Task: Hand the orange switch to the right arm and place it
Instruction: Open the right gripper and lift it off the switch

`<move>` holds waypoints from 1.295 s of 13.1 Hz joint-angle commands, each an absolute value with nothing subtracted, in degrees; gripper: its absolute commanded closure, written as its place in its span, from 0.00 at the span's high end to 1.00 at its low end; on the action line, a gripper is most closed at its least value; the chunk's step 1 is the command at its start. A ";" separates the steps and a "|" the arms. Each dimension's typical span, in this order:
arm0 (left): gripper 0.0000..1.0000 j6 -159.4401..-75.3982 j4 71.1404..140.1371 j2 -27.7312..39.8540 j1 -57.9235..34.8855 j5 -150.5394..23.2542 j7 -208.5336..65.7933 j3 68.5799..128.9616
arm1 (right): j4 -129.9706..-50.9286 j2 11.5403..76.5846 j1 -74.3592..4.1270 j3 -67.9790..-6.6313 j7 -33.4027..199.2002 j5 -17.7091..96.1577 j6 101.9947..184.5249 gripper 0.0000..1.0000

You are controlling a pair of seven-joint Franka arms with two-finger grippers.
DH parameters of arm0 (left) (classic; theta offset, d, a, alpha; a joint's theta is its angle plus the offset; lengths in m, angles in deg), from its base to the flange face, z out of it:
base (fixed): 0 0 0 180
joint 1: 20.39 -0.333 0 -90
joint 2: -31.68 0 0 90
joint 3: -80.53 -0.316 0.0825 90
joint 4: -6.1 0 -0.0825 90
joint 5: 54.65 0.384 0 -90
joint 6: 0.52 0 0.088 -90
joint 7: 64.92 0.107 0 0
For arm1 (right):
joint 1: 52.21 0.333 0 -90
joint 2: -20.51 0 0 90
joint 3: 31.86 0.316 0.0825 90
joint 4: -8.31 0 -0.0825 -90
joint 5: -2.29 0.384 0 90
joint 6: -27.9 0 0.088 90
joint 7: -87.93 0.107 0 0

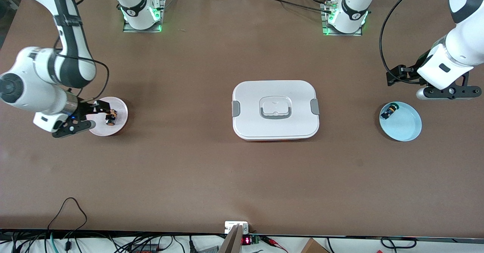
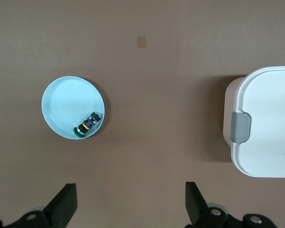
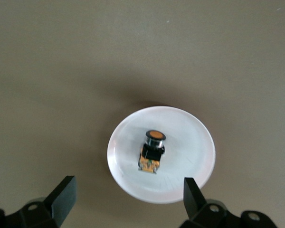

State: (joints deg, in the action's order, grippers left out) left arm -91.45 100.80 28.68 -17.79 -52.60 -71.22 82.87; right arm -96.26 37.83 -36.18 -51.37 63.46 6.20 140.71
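The orange switch (image 1: 110, 117) lies on its side on a small pink-white plate (image 1: 118, 127) toward the right arm's end of the table. In the right wrist view the switch (image 3: 152, 151) shows a black body, an orange cap and an orange base, in the middle of the plate (image 3: 192, 142). My right gripper (image 1: 97, 117) hangs over that plate's edge, open and empty (image 3: 128, 194), with the switch clear of its fingers. My left gripper (image 1: 406, 86) is open and empty (image 2: 130, 199), up over the table beside a light blue plate.
A light blue plate (image 1: 408, 128) toward the left arm's end holds a small black part with a blue and green cap (image 1: 389, 111); both also show in the left wrist view (image 2: 66, 104) (image 2: 87, 123). A white lidded container (image 1: 276, 109) sits at the table's middle.
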 commanded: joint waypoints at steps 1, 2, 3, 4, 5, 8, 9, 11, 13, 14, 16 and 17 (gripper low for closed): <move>1.00 -91.49 100.06 28.69 -18.28 -53.16 -71.60 83.35 | -88.22 36.43 -35.35 -50.67 65.33 4.23 128.85 1.00; 1.00 -91.31 100.06 28.69 -18.28 -53.16 -71.60 83.35 | -85.85 36.42 -33.60 -51.01 66.65 3.35 126.10 1.00; 1.00 -91.31 100.06 28.69 -18.28 -53.16 -71.60 83.35 | -83.82 35.98 -33.15 -51.10 67.44 2.21 123.55 1.00; 1.00 -91.31 99.97 28.69 -18.20 -53.16 -71.60 83.35 | -82.06 35.11 -33.14 -51.02 67.19 1.85 121.35 1.00; 1.00 -91.31 99.97 28.69 -18.11 -53.16 -71.60 83.35 | -80.48 34.75 -33.14 -51.19 67.19 1.94 119.85 1.00; 1.00 -91.31 100.06 28.69 -18.02 -53.16 -71.60 83.43 | -72.65 34.84 -33.23 -51.10 67.53 2.20 112.47 1.00; 1.00 -91.31 99.97 28.69 -18.02 -53.16 -71.60 83.43 | -71.33 34.84 -33.32 -51.19 67.63 2.20 112.45 1.00; 1.00 -91.31 99.97 28.69 -18.02 -53.16 -71.60 83.43 | -68.43 34.84 -33.40 -51.28 67.45 2.55 112.37 1.00; 1.00 -91.31 100.06 28.69 -18.02 -53.16 -71.60 83.43 | -68.33 35.01 -32.97 -50.76 67.63 2.55 112.37 1.00; 1.00 -91.31 99.97 28.69 -18.02 -53.16 -71.60 83.43 | -68.33 34.93 -32.44 -50.67 67.63 2.47 112.37 1.00; 1.00 -91.31 99.97 28.69 -18.02 -53.16 -71.60 83.43 | -68.42 34.57 -31.56 -50.66 67.71 2.21 110.88 1.00; 1.00 -91.31 99.97 28.69 -18.02 -53.16 -71.60 83.43 | -68.42 34.57 -31.65 -50.75 67.72 2.20 110.61 1.00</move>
